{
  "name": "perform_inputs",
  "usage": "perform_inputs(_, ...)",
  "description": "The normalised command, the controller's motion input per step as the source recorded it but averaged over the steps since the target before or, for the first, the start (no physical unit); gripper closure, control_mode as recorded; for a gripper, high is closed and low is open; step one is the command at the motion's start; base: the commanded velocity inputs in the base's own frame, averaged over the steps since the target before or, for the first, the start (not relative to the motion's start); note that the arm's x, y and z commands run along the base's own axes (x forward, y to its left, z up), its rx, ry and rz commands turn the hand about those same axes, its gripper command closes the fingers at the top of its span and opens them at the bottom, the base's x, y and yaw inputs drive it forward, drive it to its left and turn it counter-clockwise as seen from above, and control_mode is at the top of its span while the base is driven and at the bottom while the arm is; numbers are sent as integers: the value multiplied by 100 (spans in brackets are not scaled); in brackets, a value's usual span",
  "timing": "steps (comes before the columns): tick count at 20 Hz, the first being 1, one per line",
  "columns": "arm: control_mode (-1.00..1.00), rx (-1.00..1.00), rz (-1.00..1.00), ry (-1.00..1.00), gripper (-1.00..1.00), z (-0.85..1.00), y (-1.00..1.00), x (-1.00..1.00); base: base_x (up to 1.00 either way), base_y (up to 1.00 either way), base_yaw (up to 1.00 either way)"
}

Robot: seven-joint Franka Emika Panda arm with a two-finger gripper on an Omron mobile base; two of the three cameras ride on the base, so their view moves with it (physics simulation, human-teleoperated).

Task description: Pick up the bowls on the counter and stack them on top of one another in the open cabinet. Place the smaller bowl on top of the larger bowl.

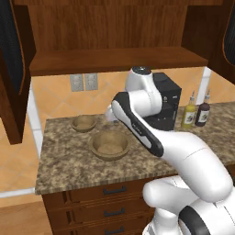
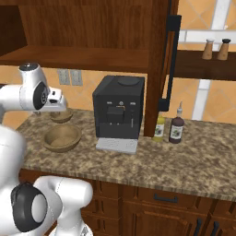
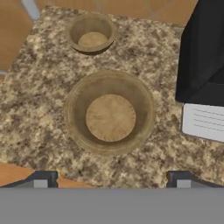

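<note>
The speckled granite bench [image 1: 64, 170] is carrying two wooden bowls: the larger bowl [image 3: 109, 113] is sitting directly beneath the claw [image 3: 109, 179], and the smaller bowl [image 3: 91, 34] is resting apart, beyond it. The black coffee machine [image 2: 119, 110] and two bottles [image 2: 168, 127] are standing off to the claw's side.

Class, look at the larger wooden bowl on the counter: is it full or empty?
Empty. The hand view looks straight into the larger bowl and shows only its bare wooden bottom.

Arm folded at the elbow, wrist pointing down; gripper [image 3: 109, 177] with jaws spread wide, holding nothing.
</note>
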Motion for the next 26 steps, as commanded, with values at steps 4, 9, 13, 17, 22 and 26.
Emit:
perform_inputs(4, -100, 0, 7, -9, -100, 0, 100, 29, 0, 0, 0)
perform_inputs(9, -100, -2, 8, -1, -100, -1, 72, 29, 0, 0, 0)
perform_inputs(13, -100, -12, 8, 6, -100, -30, 72, 39, 0, 0, 0)
perform_inputs(17, -100, -14, 11, 3, -100, -55, 60, 15, 0, 0, 0)
perform_inputs(22, -100, -12, 11, 4, -100, -31, 20, 23, 0, 0, 0)
perform_inputs(26, -100, -9, 11, 16, -100, -26, 0, 44, 0, 0, 0)
